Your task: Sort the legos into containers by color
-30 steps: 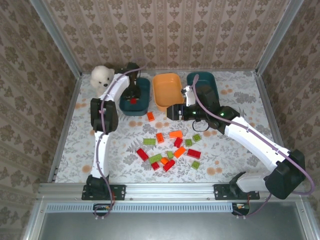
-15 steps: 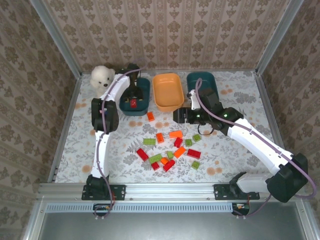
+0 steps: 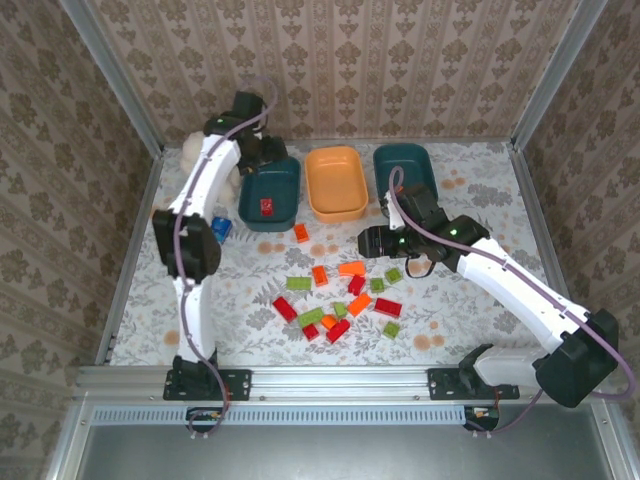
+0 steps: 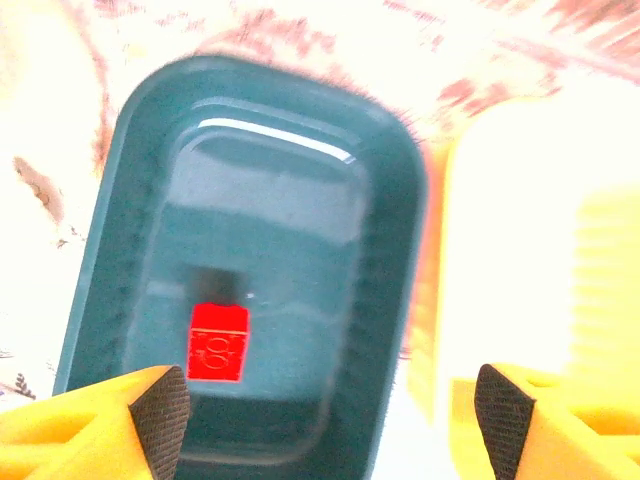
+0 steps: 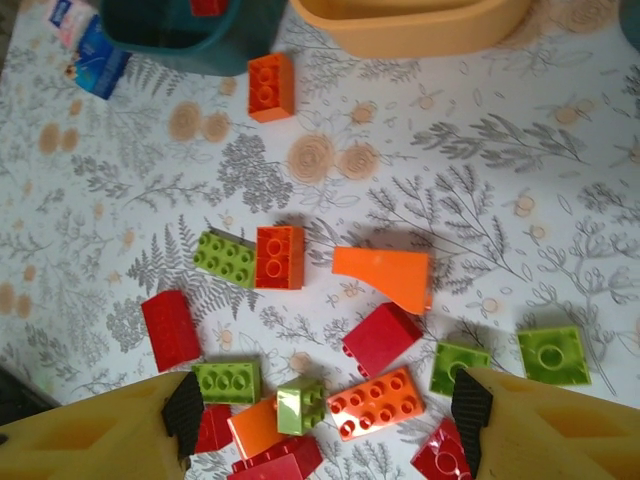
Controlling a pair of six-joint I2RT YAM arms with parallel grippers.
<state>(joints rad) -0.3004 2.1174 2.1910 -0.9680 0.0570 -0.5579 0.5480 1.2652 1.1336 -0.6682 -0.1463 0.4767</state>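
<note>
My left gripper (image 3: 264,150) hangs open above the far end of the left dark teal container (image 3: 290,172). One red lego (image 3: 267,207) lies in that container. In the left wrist view the red lego (image 4: 218,342) rests on the teal floor (image 4: 300,240) between my spread fingertips (image 4: 160,410). The orange container (image 3: 336,185) and the right teal container (image 3: 412,160) stand beside it. My right gripper (image 3: 372,240) is open and holds nothing. It hovers over the pile of red, orange and light green legos (image 3: 340,300). A single orange lego (image 5: 271,87) lies near the containers.
A white plush bear (image 3: 192,152) sits at the back left, partly behind my left arm. A small blue-white object (image 3: 221,227) lies left of the left teal container. Metal frame walls close the table on the left, right and back.
My left gripper opened and let the red lego drop into the left teal container, then drew up and back. My right gripper moved away from the orange container toward the pile.
</note>
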